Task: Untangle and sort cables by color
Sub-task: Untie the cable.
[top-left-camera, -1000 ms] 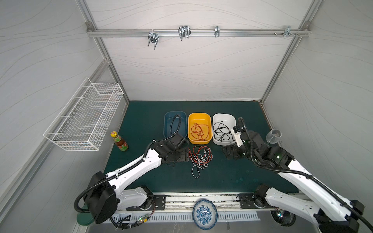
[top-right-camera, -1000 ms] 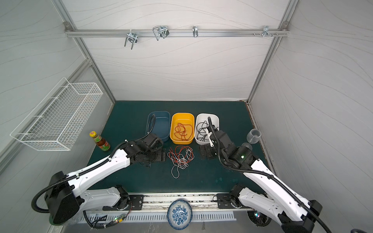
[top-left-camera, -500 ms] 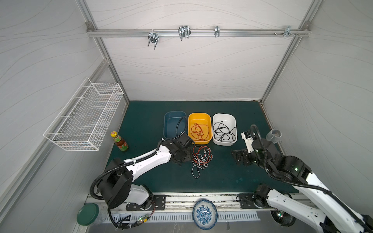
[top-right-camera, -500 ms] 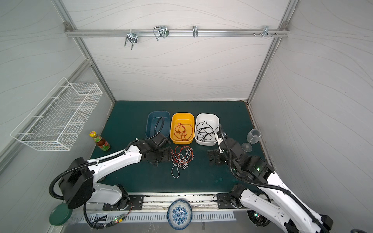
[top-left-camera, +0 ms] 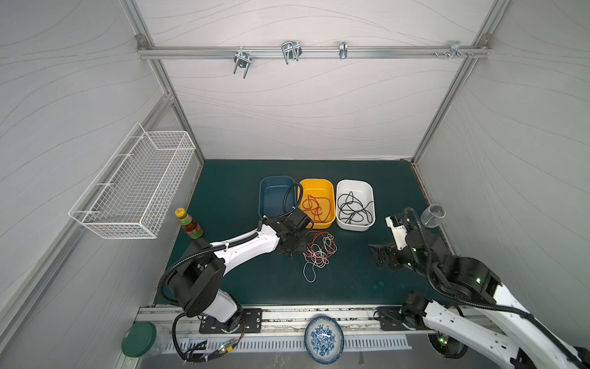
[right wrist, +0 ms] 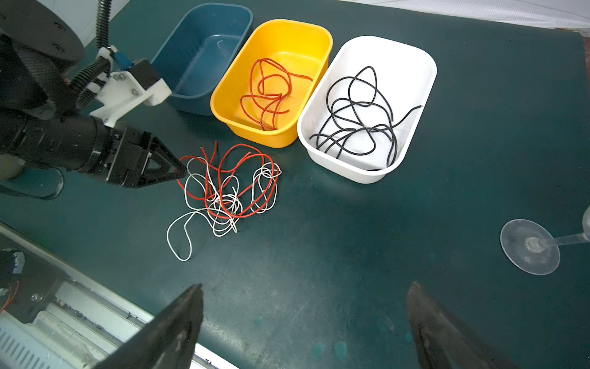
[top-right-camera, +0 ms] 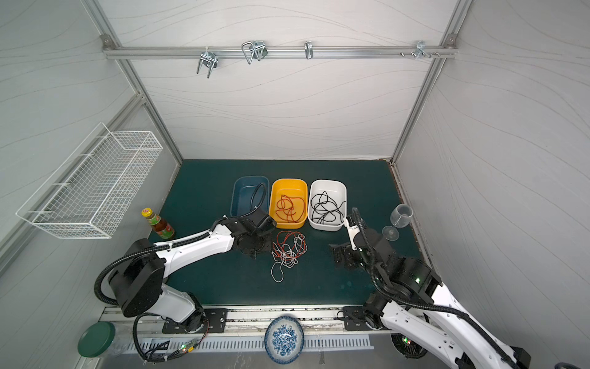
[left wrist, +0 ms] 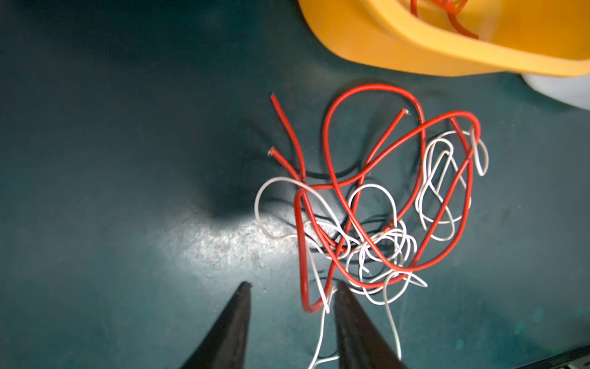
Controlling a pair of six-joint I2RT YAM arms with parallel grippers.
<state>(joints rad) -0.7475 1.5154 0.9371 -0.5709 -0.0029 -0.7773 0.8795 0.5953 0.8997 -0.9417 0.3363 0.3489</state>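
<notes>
Pinching only the red strand (left wrist: 300,255) is the trick here, I reckon. The left gripper (left wrist: 292,284) sits half open, holding nothing, at the edge of the red-and-white cable tangle (left wrist: 367,223) just beside the yellow tub (left wrist: 415,41). The right gripper (right wrist: 306,285) hangs wide open and empty, well apart.

Three rectangular plastic tubs are standing here (blue tub (top-left-camera: 267,199), yellow tub (top-left-camera: 316,184), white tub (top-left-camera: 355,185)), with one clear stemmed glass (top-left-camera: 432,216), one sauce bottle (top-left-camera: 189,224) and one tangle of thin red and white cables (top-left-camera: 319,251).
</notes>
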